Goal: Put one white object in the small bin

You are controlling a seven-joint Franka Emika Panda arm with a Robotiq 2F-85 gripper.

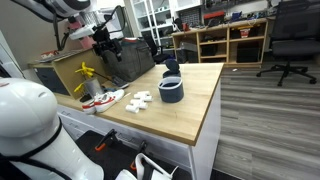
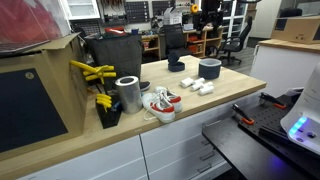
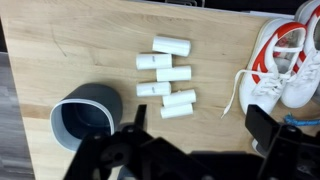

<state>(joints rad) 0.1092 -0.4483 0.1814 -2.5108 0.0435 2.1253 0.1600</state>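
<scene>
End effector (image 3: 205,150) hovers above the desk (image 3: 70,50), jaws seemingly apart and holding nothing. Six white objects (image 3: 174,73) lie just beside the small bin (image 3: 62,118) (empty inside), so grasp, carry and drop all remain.

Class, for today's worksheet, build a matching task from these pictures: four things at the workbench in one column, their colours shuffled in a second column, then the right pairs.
Things
1. small bin
2. cylinders
3. sneakers
4. tabletop

Colours
A. light wood
B. white with red trim
C. dark grey
D. plain white

Pairs: 1-C, 2-D, 3-B, 4-A
</scene>
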